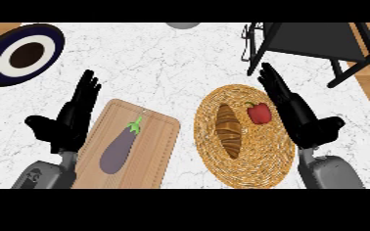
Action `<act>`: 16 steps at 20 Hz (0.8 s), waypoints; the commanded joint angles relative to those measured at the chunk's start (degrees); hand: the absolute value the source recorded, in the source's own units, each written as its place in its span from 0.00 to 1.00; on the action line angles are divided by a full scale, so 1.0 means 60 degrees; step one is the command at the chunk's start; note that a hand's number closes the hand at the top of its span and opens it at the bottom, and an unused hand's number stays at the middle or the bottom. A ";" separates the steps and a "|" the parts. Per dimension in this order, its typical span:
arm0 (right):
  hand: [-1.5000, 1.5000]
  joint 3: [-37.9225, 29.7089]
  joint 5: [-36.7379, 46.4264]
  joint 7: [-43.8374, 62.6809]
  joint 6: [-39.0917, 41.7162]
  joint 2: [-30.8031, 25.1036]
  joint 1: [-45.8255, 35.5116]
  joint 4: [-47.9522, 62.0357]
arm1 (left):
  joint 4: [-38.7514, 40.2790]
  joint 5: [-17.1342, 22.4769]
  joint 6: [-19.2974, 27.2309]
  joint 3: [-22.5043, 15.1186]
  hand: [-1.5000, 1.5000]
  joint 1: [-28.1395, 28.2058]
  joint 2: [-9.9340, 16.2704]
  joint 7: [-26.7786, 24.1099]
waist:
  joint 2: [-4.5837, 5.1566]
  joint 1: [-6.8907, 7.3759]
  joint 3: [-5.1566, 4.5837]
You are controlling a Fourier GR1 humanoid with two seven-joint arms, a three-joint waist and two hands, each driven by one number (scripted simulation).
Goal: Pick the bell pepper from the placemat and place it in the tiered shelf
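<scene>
White marble counter (173, 68), veined grey

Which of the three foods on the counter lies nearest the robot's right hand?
The small red bell pepper on the round woven placemat, right beside the right hand; the brown croissant and purple eggplant lie farther left.

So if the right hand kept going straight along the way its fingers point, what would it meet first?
The right hand, fingers straight, points up and slightly left, toward the dark tiered shelf. That frame looks first in line; the bell pepper sits beside the hand, off that line. Depth is unclear.
</scene>
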 commanded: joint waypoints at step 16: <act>0.00 -0.3888 0.0411 -0.5493 0.2807 -0.3548 0.0185 0.5485 | 0.1564 0.0681 -0.0907 0.0226 0.50 0.0409 0.0388 0.2529 | 0.0259 0.0231 0.0222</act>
